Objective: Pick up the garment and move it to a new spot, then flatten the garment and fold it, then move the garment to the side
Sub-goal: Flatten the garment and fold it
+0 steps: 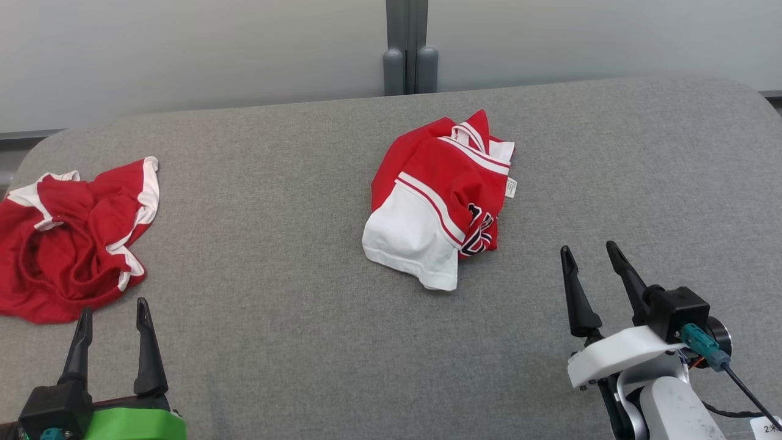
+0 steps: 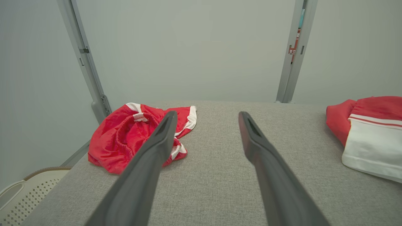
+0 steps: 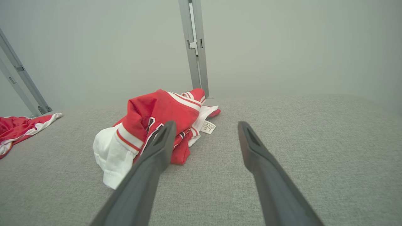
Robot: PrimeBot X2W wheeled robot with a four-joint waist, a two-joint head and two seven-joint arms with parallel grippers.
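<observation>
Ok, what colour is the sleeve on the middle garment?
The sleeve is white; head view shows it best.

Table [image 1: 305,342]: grey woven cloth, matt, coarse. Jersey [image 1: 446,183]: smooth knit. Shorts [image 1: 67,256]: slightly glossy cloth. Gripper fingers [image 2: 141,169]: matt plastic.

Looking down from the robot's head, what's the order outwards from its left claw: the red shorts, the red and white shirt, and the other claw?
From the left gripper, in the head view:
1. Red shorts: just ahead of its fingertips, at the far left.
2. Red and white shirt: in the middle, ahead and to its right.
3. Right gripper: far across on the right side.
</observation>
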